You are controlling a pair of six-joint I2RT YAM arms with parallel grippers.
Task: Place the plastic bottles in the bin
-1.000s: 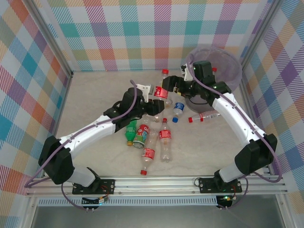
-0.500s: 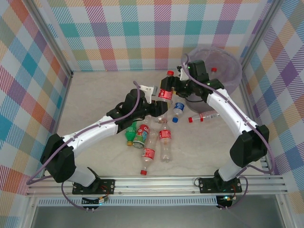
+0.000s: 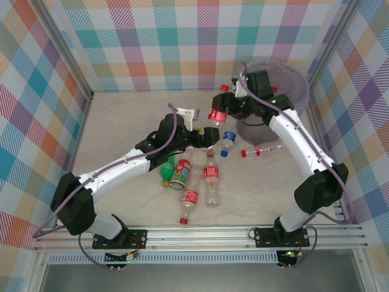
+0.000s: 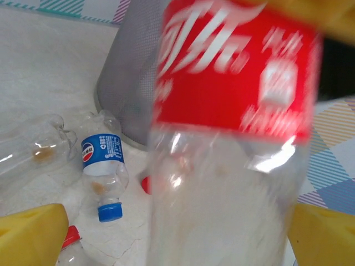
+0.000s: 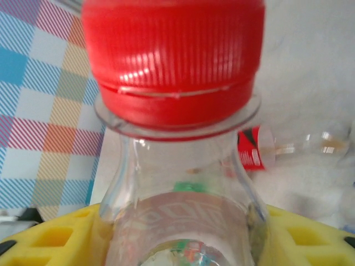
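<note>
The left gripper [image 3: 208, 136] has its yellow foam jaws released, wide apart on either side of the red-labelled bottle [image 3: 217, 114], whose clear lower body is blurred in the left wrist view. Nearer the arm bases, loose bottles [image 3: 191, 196] of crumpled clear plastic lie flat on the pale surface [image 3: 121, 121], beside a blue-labelled bottle [image 4: 102, 160]. The red-labelled bottle is held above the surface, its long axis running near to far and its ridged red cap toward the back wall. The right gripper [image 5: 180, 238] has its jaws clenched on the bottle's shoulder, and the base is cut off in that view. Just right stands the round bin [image 3: 295, 79], grey mesh with a translucent lilac liner, partly hidden by the arm.
</note>
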